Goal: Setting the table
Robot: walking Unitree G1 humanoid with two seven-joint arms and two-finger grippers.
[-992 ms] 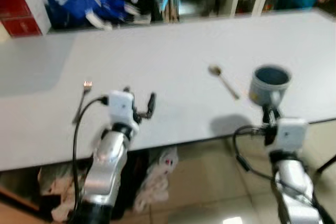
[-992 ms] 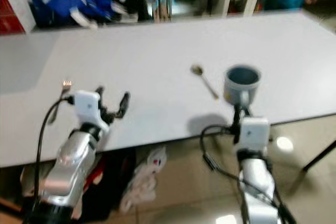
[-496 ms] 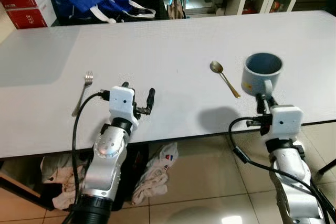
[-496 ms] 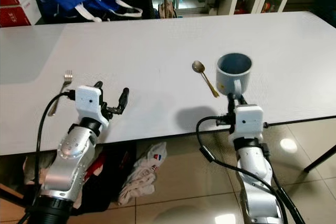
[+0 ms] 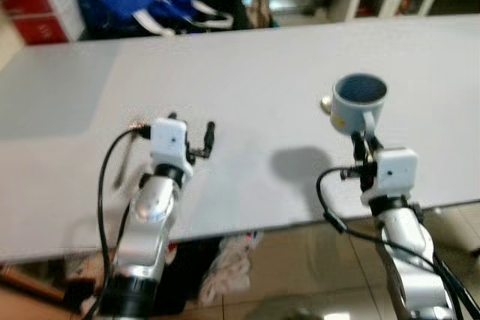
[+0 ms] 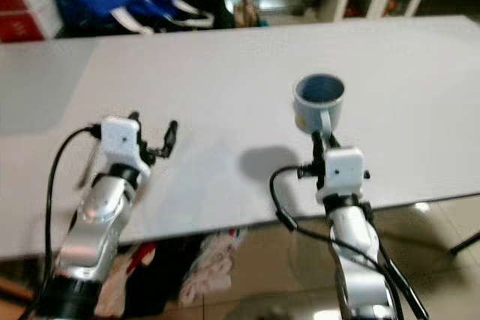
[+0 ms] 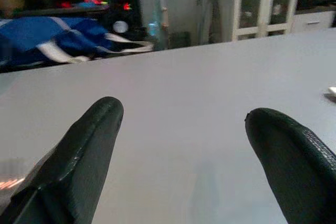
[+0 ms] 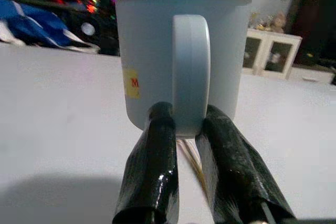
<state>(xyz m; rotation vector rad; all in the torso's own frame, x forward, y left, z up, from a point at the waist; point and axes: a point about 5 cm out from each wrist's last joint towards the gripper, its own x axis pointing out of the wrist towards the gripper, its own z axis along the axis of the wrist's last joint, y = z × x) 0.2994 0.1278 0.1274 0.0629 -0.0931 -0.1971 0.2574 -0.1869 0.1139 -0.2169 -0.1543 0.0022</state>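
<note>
1. The right gripper (image 8: 181, 129) is clenched on the handle of a pale blue mug (image 5: 358, 103), 1 black finger on each side of it; in the left eye view the mug sits right of centre, upright and lifted above the white table (image 5: 247, 73), with its shadow on the table to the lower left of it.
2. A yellow label (image 8: 132, 83) shows on the mug's side.
3. A spoon (image 5: 326, 103) peeks out just left of the mug, mostly hidden.
4. The left gripper (image 7: 181, 145) is released, its 2 fingers wide apart above bare table, left of centre.
5. A blurred fork (image 5: 129, 148) lies just left of the left arm.
6. A blue bag (image 5: 142, 1) sits beyond the table, upper left.
</note>
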